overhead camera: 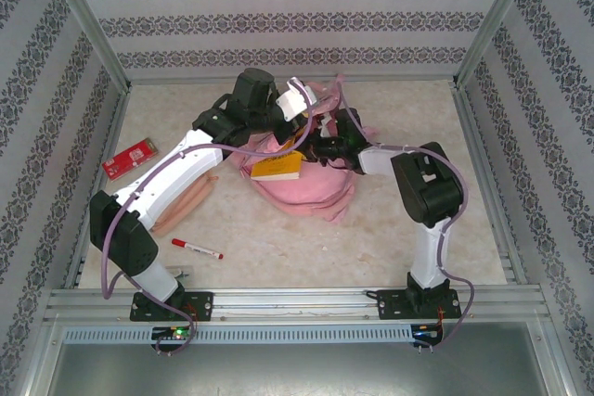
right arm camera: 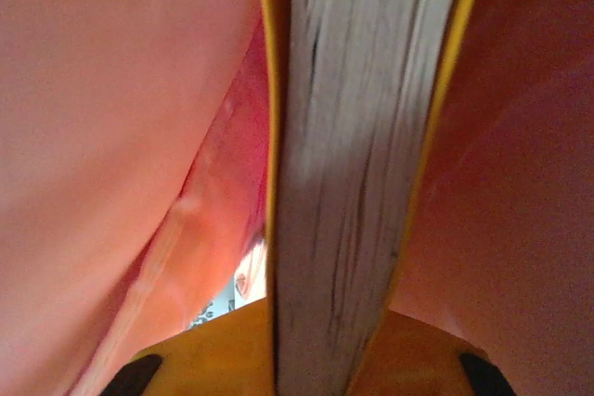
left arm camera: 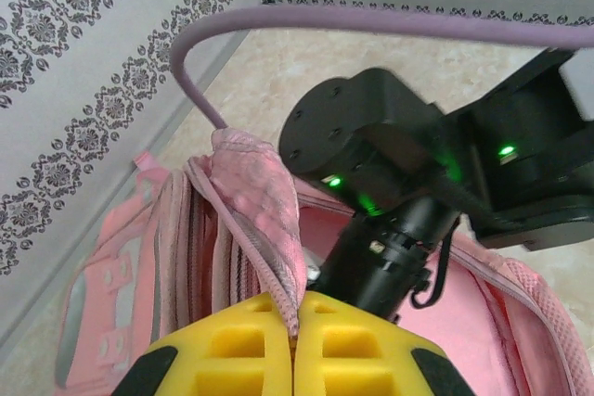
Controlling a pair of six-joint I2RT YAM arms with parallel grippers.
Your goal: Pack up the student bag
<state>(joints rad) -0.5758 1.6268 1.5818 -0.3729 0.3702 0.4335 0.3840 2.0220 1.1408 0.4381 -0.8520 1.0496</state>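
Student bag lies slumped on the middle of the table with its mouth open, and both of your arms reach to it. Your left gripper is clenched on a fold of pink fabric at the bag's rim, which is pinched between the two yellow fingers and held up above the bag's front pockets. Your right gripper is down inside the bag with pink lining on both sides of it. It grasps a yellow-covered book: the wrist view looks straight along the grey page edges, with a yellow cover against each finger. From above, part of the book shows at the bag's left side, resting on the pink cloth. The right arm's black wrist sits just beside the raised fold, with green lights lit on it. A purple cable arches over the bag. Left of the bag and well apart from it lies a flat red packet. Nearer the bag on that side are two tan tubes, side by side and partly under your left arm. In front of the bag, toward your arm bases, lies a red-and-white pen.
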